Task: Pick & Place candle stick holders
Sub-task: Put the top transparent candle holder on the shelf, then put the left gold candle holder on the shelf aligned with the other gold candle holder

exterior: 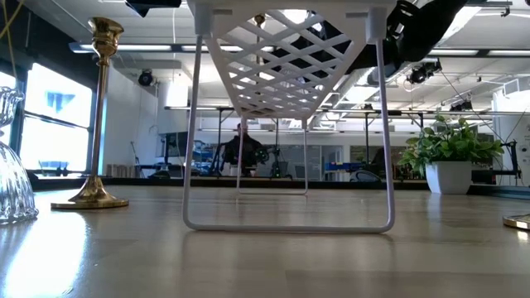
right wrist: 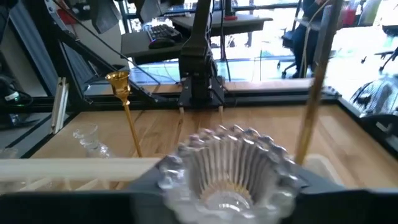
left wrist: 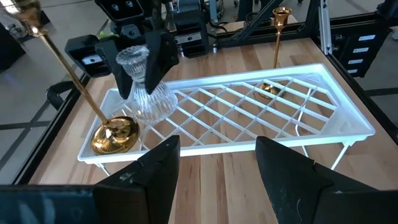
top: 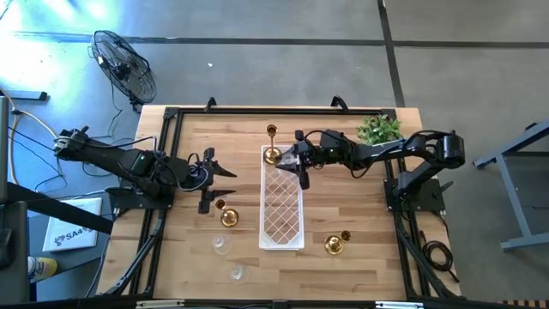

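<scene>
Pale wooden table (exterior: pixel 265 257) carries white tray (exterior: pixel 286 58); bright workshop behind

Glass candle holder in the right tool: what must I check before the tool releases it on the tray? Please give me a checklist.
1. Glass holder sits between the fingers of the right tool: ok.
2. Glass holder stands upright: ok.
3. Glass holder is over the white tray, near one end: ok.
4. Base of the glass holder rests on the lattice: cannot tell.
5. Gap to the tall brass holder standing next to it on the tray: cannot tell, the bases look very close.
6. Left tool is open, empty and off the tray: ok.
</scene>
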Robot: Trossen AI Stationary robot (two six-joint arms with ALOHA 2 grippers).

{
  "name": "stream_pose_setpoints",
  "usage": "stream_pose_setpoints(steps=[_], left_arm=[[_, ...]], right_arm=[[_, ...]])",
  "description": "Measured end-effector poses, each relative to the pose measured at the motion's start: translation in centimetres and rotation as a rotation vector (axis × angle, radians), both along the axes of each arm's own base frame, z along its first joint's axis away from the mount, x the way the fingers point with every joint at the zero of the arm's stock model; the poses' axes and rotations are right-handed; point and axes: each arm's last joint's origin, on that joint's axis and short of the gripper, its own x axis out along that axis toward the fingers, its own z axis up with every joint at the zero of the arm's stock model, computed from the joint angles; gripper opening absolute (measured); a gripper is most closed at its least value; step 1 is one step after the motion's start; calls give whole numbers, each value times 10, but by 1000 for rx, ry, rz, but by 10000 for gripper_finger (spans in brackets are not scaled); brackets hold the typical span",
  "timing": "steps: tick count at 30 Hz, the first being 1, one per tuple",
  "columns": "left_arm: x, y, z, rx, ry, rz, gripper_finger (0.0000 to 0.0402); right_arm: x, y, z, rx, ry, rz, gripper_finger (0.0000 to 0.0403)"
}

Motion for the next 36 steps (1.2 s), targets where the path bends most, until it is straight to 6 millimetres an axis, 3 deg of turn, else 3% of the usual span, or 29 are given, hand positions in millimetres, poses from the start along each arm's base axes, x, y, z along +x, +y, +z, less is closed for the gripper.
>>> stream_pose_setpoints(steps=[5, 10, 19, 36], left_arm=[[0, 0, 0, 0, 0, 1, 204], [0, 0, 0, 1, 4, 1, 204], [0, 0, -1, 2, 11, 1, 204], [0, 0, -1, 0, 10, 1, 204]], right_arm=[[0, 0, -1, 7, 6, 5, 218], [0, 0, 1, -3, -19, 6, 250], [-1, 1, 7, -10, -62, 7, 256], [-18, 24, 47, -133, -174, 24, 257]])
